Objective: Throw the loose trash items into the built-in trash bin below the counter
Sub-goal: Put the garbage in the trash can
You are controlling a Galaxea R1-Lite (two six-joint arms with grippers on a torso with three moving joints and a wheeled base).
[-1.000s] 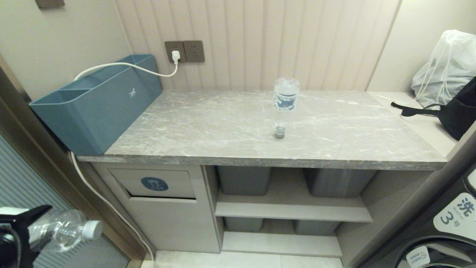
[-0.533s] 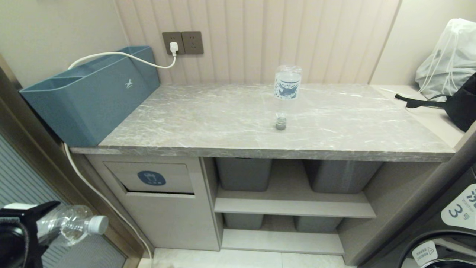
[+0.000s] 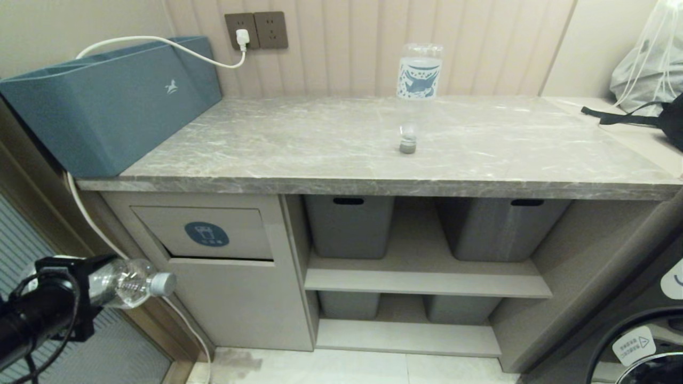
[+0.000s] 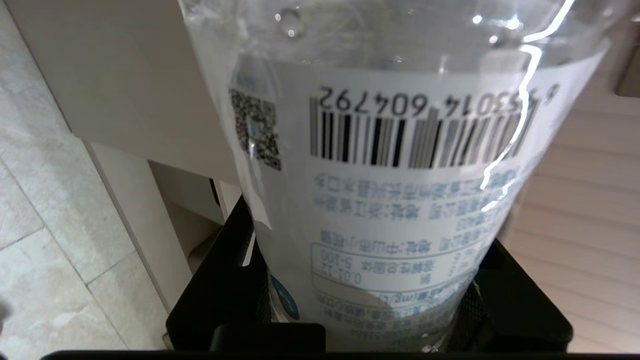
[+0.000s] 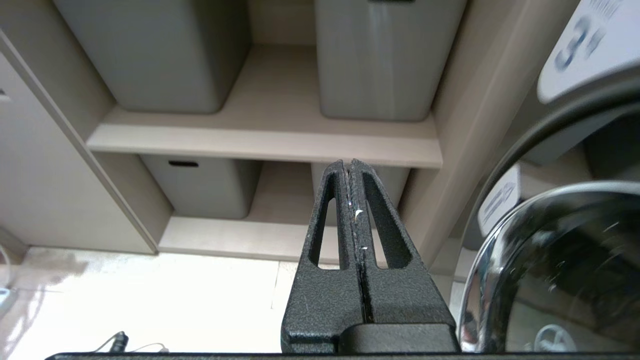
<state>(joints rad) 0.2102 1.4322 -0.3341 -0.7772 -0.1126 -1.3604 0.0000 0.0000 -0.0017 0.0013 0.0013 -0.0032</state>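
Note:
A clear plastic bottle (image 3: 128, 282) with a pale cap lies level in my left gripper (image 3: 90, 288), which is shut on its labelled body (image 4: 400, 175). Its cap points toward the beige cabinet, just below and left of the built-in trash bin flap (image 3: 207, 233) with the round blue sticker. The flap is tilted slightly ajar at its lower edge. A second bottle (image 3: 418, 90) stands cap down on the grey marble counter (image 3: 267, 154). My right gripper (image 5: 348, 172) is shut and empty, low before the shelves.
A teal box (image 3: 106, 101) sits at the counter's left end, with a white cable (image 3: 160, 42) running to the wall socket. Grey tubs (image 3: 349, 226) fill the shelves beside the bin. Bags (image 3: 645, 74) lie at the right; a washing machine door (image 3: 640, 341) is lower right.
The camera has sunk, so the counter and cabinet sit higher in the picture. My left gripper with its bottle has moved right, closer to the cabinet front. The right gripper stays put.

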